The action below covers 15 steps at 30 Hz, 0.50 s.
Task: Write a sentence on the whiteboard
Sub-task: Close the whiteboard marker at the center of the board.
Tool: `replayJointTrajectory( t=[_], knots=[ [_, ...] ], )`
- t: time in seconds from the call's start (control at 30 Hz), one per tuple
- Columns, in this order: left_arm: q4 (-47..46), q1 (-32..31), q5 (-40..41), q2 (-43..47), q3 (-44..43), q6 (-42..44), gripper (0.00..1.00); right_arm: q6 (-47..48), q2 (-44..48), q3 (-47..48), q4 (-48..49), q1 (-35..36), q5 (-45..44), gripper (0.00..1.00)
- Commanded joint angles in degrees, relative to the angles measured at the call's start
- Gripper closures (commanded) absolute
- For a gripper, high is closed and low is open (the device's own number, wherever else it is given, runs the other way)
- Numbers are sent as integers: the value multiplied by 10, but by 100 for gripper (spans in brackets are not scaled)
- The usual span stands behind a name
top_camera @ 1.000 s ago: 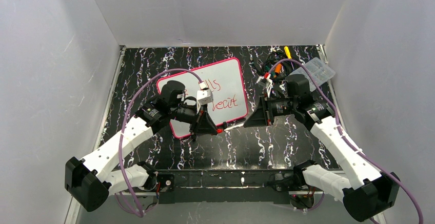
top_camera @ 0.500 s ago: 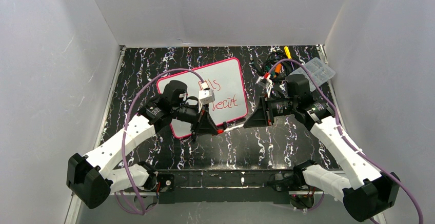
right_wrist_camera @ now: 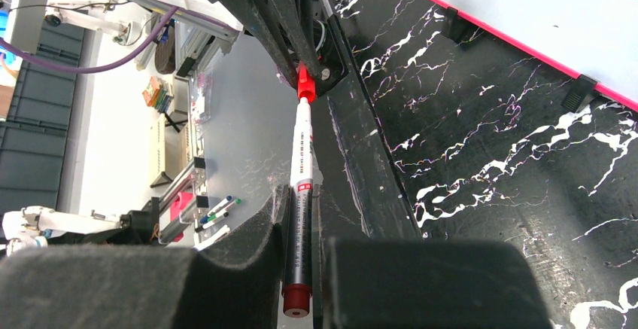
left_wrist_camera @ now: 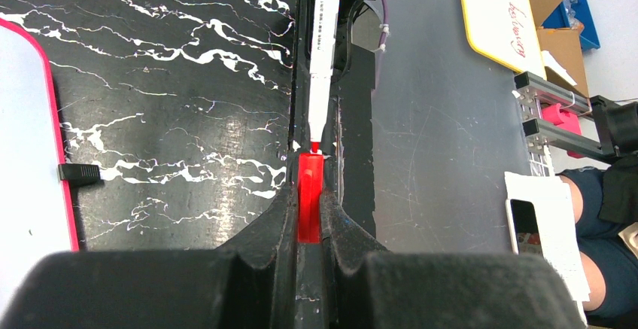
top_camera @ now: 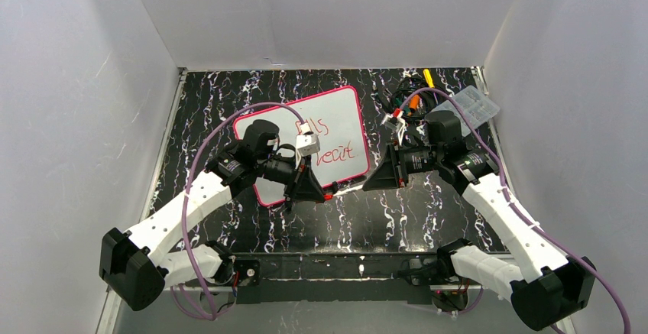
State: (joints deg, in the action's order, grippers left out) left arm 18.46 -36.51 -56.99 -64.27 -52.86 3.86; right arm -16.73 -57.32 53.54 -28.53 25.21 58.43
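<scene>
White walls [top_camera: 321, 13] stand around a black bench [top_camera: 397, 219] with white streaks on it.

The left gripper [top_camera: 327, 194] is closed tight on a red cap [top_camera: 329, 195]. In the left wrist view, the two black fingers [left_wrist_camera: 282, 208] squeeze the red cap [left_wrist_camera: 309, 201] from both sides. The open end of the cap points away from the left gripper [left_wrist_camera: 310, 175].

The right gripper [top_camera: 367, 186] is closed tight on a marker [top_camera: 348, 189]. In the right wrist view, the marker [right_wrist_camera: 302, 148] sticks out from the right gripper [right_wrist_camera: 299, 197], and its back end shows red near the camera. The marker is white with a dark part inside the fingers.

The two grippers point at each other near the middle of the bench. The tip of the marker [left_wrist_camera: 322, 50] touches the open end of the cap. I cannot tell how far in it goes. The marker and cap make one straight line.

The whiteboard [top_camera: 345, 108] lies flat on the bench, just past the left gripper, on the far side. It has a pink-red rim. The sentence [top_camera: 335, 154] is written on it in red, in two lines. The left arm hides the start of both lines.

At the far right of the bench lies a clear box [top_camera: 470, 106]. A pile of wires [top_camera: 409, 101] sits just left of it.
</scene>
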Motion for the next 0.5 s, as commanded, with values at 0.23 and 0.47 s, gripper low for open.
replayJointTrajectory(
  t=[0.23, 0.47],
  knots=[
    [3, -4, -28, 20, -3, 5, 100, -1, 7, 5, 16, 3, 4, 99],
    [2, -5, -22, 6, -15, 1, 100, -1, 6, 3, 15, 3, 11, 99]
  ],
)
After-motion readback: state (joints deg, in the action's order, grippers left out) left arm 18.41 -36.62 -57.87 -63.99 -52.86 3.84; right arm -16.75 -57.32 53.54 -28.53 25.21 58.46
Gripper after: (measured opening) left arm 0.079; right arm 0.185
